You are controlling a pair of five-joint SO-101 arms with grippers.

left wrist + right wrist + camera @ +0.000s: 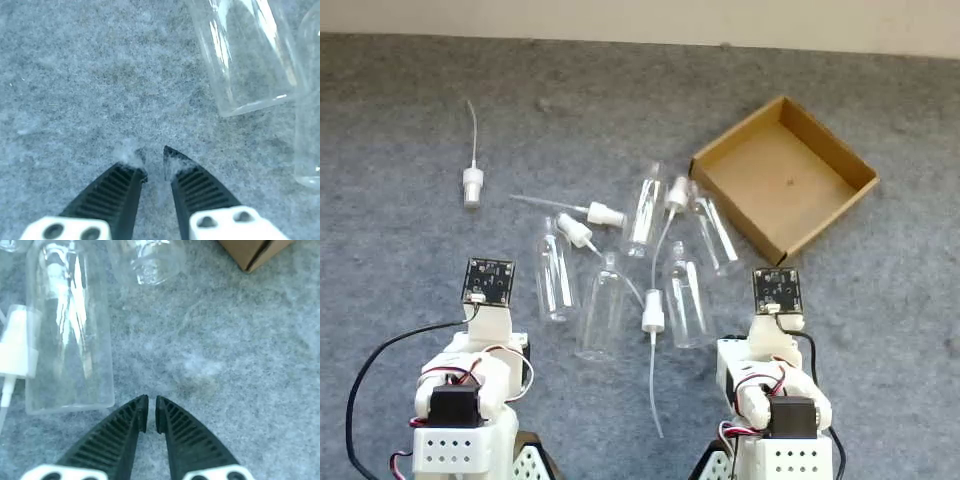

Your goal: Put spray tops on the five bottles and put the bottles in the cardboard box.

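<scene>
Bottles (603,308): I count five; clear, uncapped, all lying flat in a cluster at the middle of the counter (880,330)
Spray tops (653,318): I count five; white, each with a thin tube; four lie among the bottles; the lone spray top (472,186) lies well apart, toward the far left corner
Cardboard box (780,170): one; open, toward the far right of the counter, just beside the cluster
Left pincer (153,162): by the near edge, low over bare counter; jaws fully shut, gripping nothing; the leftmost bottle (245,55) lies ahead of it, toward the other arm's side, its base turned my way and apart from the tips
Right pincer (151,407): by the near edge; jaws drawn to a slit, gripping nothing; the near bottle (70,340) lies ahead, toward the left arm's side, its base near the tips but not touching; one spray top lies just beside that bottle
</scene>
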